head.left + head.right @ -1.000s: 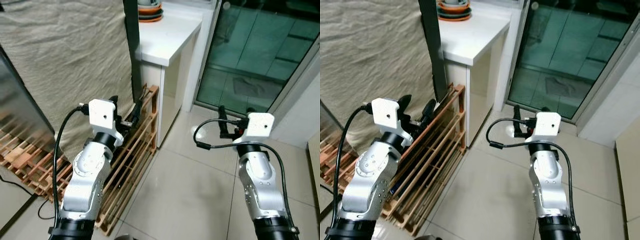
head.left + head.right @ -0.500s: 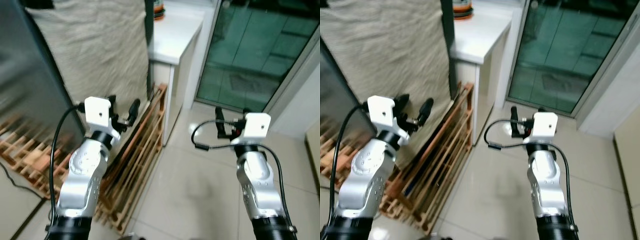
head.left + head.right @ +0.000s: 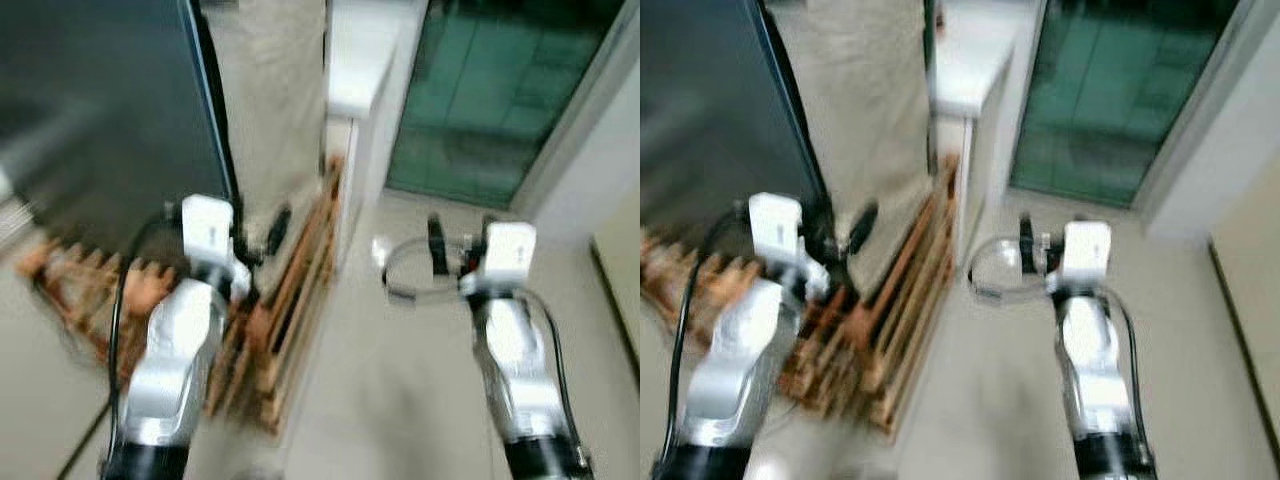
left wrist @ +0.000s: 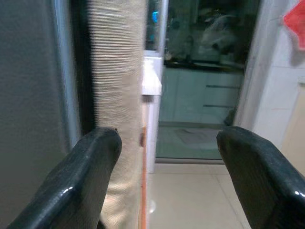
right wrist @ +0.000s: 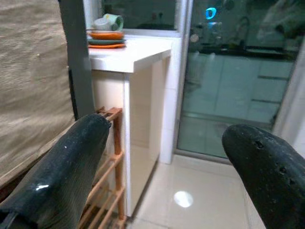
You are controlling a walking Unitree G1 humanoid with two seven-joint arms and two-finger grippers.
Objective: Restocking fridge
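- The fridge [image 3: 110, 100] is the big dark slab at the robot's upper left, standing beside a beige woven cloth [image 3: 875, 110]. The head views are smeared, so I cannot make out a handle or a door seam. By my reckoning it is a heavy, stiff, smooth-faced thing; the door should swing on hinges against a seal, so a pull along its free vertical edge or at a handle looks the sensible hold, once one can be seen.
- A glass sliding door [image 3: 1110, 90] fills the far side, well apart from the fridge.
- A white counter [image 5: 128, 52] stands between the cloth and the glass, with a stack of orange and green dishes [image 5: 107, 36] on top.
- A wooden rack [image 3: 290, 300] lies on the tiled floor [image 3: 980, 380] below the counter and cloth.
- The left gripper [image 4: 167, 162] is raised near the fridge's edge, fingers spread wide, holding nothing.
- The right gripper [image 5: 169, 162] points toward the counter and glass, fingers likewise spread and empty.
- No food or bottle for restocking can be made out, so the goods' grip points are beyond judging here.
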